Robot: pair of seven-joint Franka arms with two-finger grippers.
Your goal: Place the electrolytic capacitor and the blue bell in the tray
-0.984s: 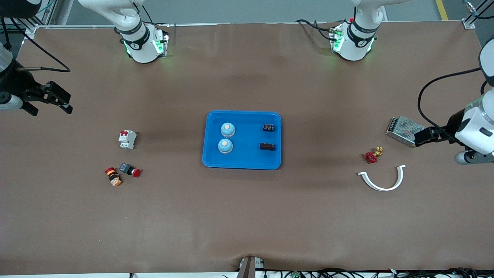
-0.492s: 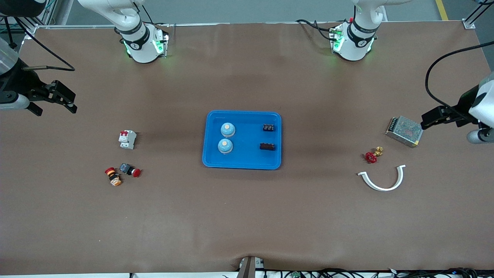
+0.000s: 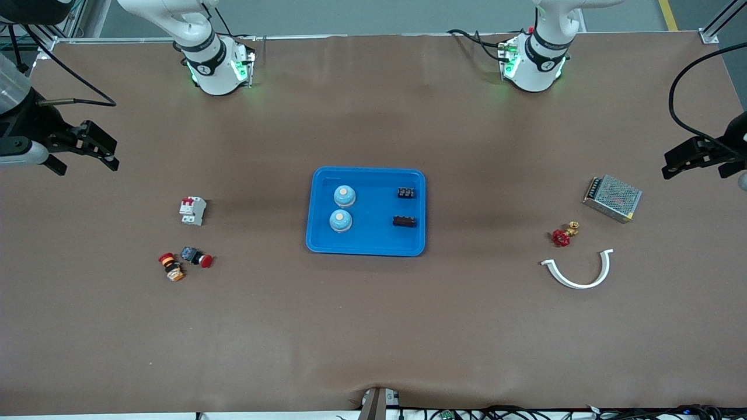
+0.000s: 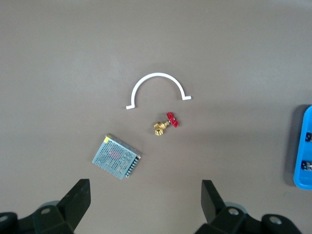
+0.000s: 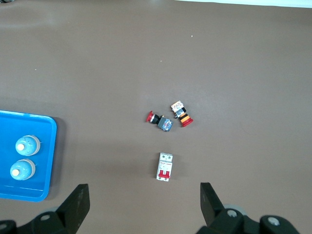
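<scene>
Tray (image 3: 327,233) already holds two blue bells (image 3: 344,196) and two dark parts (image 3: 404,221); both empty, open end effectors, left end effector (image 3: 683,161) and right end effector (image 3: 96,146), should simply retreat at the bench ends.

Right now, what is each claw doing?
Left claw: open, empty, over the table's left-arm end.
Right claw: open, empty, over the right-arm end.
</scene>
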